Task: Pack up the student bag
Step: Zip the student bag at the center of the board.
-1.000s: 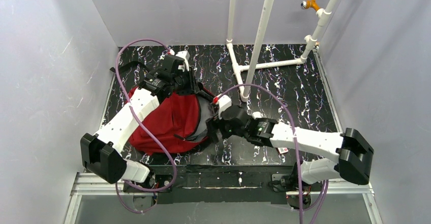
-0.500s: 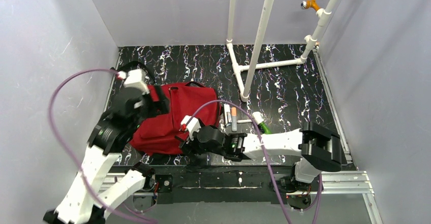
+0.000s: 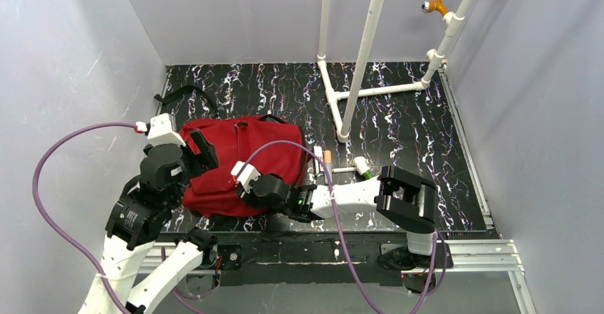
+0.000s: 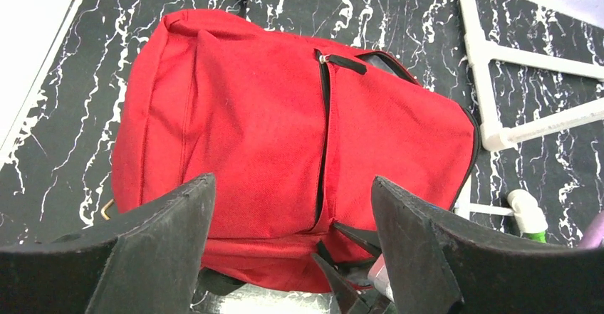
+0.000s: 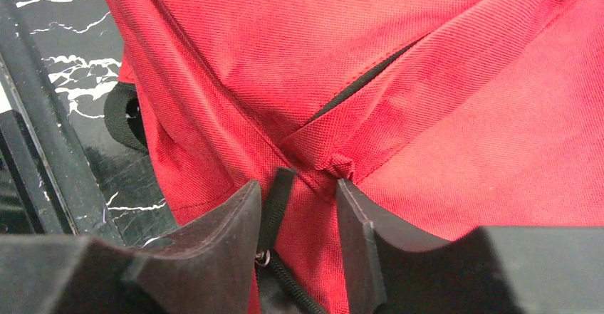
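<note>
The student bag (image 3: pixel 246 154) is a red backpack lying flat at the left of the table, front pocket up, its black zipper (image 4: pixel 324 129) closed. My left gripper (image 3: pixel 201 151) is open and empty above the bag's left end; the bag (image 4: pixel 249 114) fills its wrist view between the wide-apart fingers (image 4: pixel 292 182). My right gripper (image 3: pixel 241 184) is at the bag's near edge. Its jaws (image 5: pixel 298 186) stand a little apart over red fabric (image 5: pixel 427 114), with the black zipper pull (image 5: pixel 275 199) between them, close to the left finger.
An orange-capped marker (image 3: pixel 327 159), a white and green marker (image 3: pixel 364 168) and a thin white stick (image 3: pixel 344 169) lie right of the bag. A white PVC pipe frame (image 3: pixel 342 93) stands at the back middle. A black strap (image 3: pixel 181 92) trails behind the bag.
The left arm swung from the bag's far side round to its left and pulled back. The right gripper moved left along the bag's near edge. The bag now lies flat, and the markers show.
</note>
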